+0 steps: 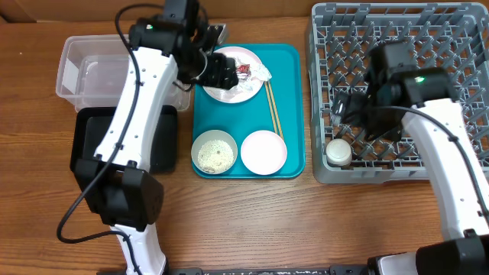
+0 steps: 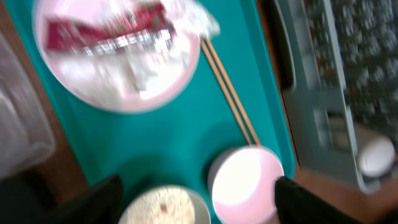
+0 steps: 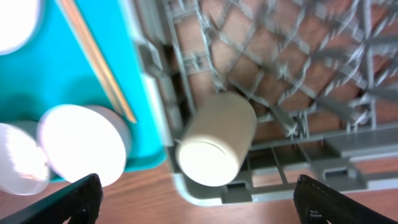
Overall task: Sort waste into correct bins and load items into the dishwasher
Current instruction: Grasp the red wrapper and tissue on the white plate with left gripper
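Observation:
The pink-white plate [image 1: 233, 75] sits at the back of the teal tray [image 1: 294, 107] and holds the red-and-silver wrapper [image 1: 244, 70] and the white napkin [image 1: 260, 71]; both show blurred in the left wrist view [image 2: 106, 34]. The chopsticks [image 1: 273, 108] lie beside it. A bowl with rice [image 1: 214, 153] and an empty white bowl [image 1: 263, 151] stand at the tray's front. The small cup [image 1: 338, 153] lies in the grey dish rack's [image 1: 397, 30] front left corner. My left gripper [image 1: 221, 72] is open above the plate. My right gripper [image 1: 348, 114] is open above the cup [image 3: 217, 140].
The clear tub [image 1: 92, 72] stands at the back left, with the flat black tray [image 1: 88, 145] in front of it. My left arm crosses above both. Bare wooden table runs along the front.

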Motion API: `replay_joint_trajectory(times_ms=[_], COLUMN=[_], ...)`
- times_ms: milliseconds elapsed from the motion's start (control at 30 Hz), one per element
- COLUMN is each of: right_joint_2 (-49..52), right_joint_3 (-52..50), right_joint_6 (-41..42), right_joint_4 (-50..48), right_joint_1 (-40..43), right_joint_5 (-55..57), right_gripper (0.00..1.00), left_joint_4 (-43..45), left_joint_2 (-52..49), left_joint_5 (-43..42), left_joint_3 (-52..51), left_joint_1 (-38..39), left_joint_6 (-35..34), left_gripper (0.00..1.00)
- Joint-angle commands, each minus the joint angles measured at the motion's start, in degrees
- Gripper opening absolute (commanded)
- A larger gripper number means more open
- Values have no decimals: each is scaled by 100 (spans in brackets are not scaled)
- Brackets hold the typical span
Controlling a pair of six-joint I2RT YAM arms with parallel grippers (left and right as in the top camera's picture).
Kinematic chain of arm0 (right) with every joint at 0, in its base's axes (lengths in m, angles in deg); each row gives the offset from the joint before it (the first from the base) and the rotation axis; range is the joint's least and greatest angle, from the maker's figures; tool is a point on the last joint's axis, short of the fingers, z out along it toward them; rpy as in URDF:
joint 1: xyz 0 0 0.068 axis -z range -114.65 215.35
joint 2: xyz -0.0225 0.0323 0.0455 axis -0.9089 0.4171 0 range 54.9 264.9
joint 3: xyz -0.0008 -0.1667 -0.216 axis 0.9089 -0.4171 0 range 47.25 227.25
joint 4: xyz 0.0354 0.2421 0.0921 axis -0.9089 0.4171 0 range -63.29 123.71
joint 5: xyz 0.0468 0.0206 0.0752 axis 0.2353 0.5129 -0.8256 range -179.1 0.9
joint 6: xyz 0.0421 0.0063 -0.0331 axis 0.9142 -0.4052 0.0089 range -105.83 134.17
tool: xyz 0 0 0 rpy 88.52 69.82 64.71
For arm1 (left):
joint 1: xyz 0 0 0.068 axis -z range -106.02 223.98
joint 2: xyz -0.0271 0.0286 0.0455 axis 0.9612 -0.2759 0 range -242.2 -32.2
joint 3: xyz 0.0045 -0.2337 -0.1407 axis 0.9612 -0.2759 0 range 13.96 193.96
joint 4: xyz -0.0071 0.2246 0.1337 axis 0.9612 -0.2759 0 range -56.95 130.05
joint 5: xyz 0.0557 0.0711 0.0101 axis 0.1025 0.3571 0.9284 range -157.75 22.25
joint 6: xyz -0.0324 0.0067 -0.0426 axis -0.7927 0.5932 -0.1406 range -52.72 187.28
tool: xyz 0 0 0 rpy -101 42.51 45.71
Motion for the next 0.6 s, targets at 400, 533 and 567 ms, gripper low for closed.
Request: replay_joint_trajectory(times_ms=[400,533,567], right_joint_2=[-35,-35,-35], right_joint_3=[640,640,640], right_joint_6=[-385,-396,-404], right_joint_4=[496,557,570], right_joint_1=[55,55,55], right_joint_5=[-33,-28,-28], right_gripper=[100,100,100], left_joint_4=[1379,1604,1687], left_joint_2=[-979,-1434,-1554], left_joint_5=[1755,1742,1740], left_joint_3=[256,256,256], left_joint_1=[365,369,369], left_joint_6=[1711,1895,1893], left_gripper=[100,100,100])
